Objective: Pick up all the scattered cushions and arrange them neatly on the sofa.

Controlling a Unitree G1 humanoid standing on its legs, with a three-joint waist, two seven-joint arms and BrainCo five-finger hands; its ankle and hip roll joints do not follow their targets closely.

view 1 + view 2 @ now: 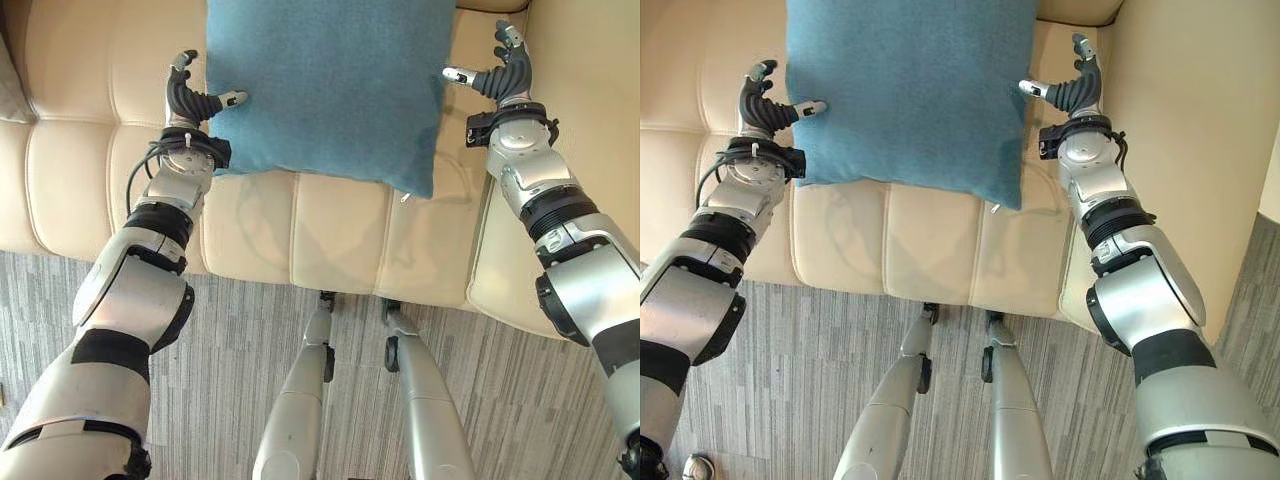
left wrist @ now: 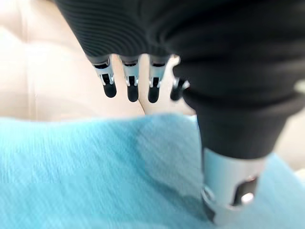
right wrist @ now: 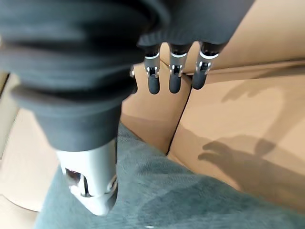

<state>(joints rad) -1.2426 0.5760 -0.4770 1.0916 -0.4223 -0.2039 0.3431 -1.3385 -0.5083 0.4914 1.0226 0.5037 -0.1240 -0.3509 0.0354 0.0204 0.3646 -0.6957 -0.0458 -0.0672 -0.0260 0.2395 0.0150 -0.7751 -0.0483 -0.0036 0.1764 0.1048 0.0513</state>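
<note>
Left eye view: the left robot hand (image 1: 190,98) and the right robot hand (image 1: 503,68), fingers relaxed and apart, flank a blue cushion (image 1: 325,85), thumbs touching its side edges. The cushion lies on the cream sofa (image 1: 330,235) seat.

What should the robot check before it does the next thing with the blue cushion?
1. Blue cushion lying on the sofa seat: ok.
2. Left hand at the cushion's left edge, fingers open, thumb touching: ok.
3. Right hand at its right edge, open: ok.
4. Cushion square to the seat: not ok, slightly tilted.
5. Other cushions still to collect: cannot tell.
</note>
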